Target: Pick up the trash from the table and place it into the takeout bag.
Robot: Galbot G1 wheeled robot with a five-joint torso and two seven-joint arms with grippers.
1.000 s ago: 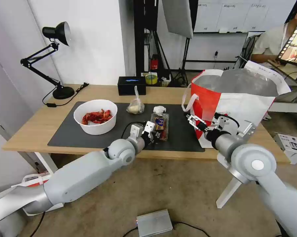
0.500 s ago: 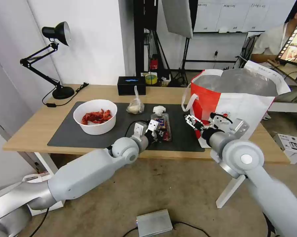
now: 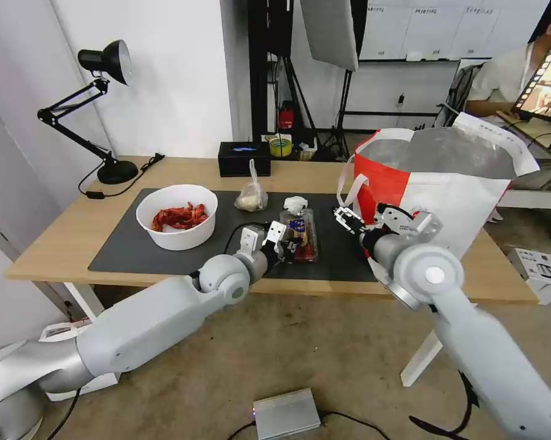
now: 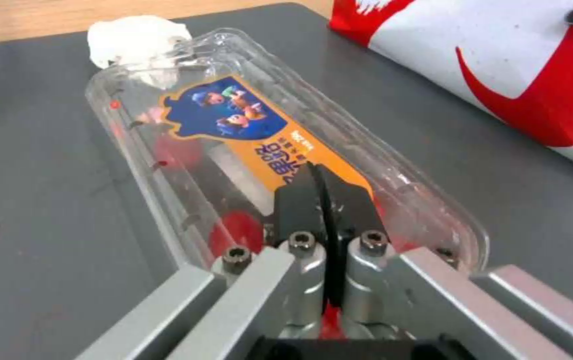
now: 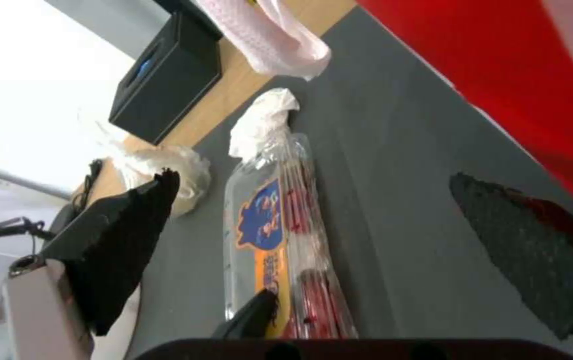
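Observation:
The clear plastic box [image 3: 301, 232] of red tomatoes lies on the dark mat [image 3: 123, 256], with the crumpled tissue [image 3: 295, 203] at its far end. My left gripper [image 3: 286, 245] is at the box's near end. In the left wrist view the gripper [image 4: 318, 172] is shut, its tips over the box's label [image 4: 233, 115]. My right gripper [image 3: 344, 219] hangs open between the box and the takeout bag [image 3: 446, 177]; its wrist view shows the box [image 5: 266, 220] lying between the spread fingers [image 5: 126, 235]. The white bowl [image 3: 178, 217] of shells and the knotted bag [image 3: 251, 197] rest further left.
A black desk lamp [image 3: 107, 110] stands on the table [image 3: 62, 244] at the far left. A black box [image 3: 244, 159] sits at the back edge, and a tape roll [image 3: 280, 146] beyond it. On the floor are a grey unit [image 3: 286, 412] and a white carton [image 3: 541, 272].
My right gripper has swung left, away from the bag's front and toward the box. The left gripper has risen slightly at the box's near end.

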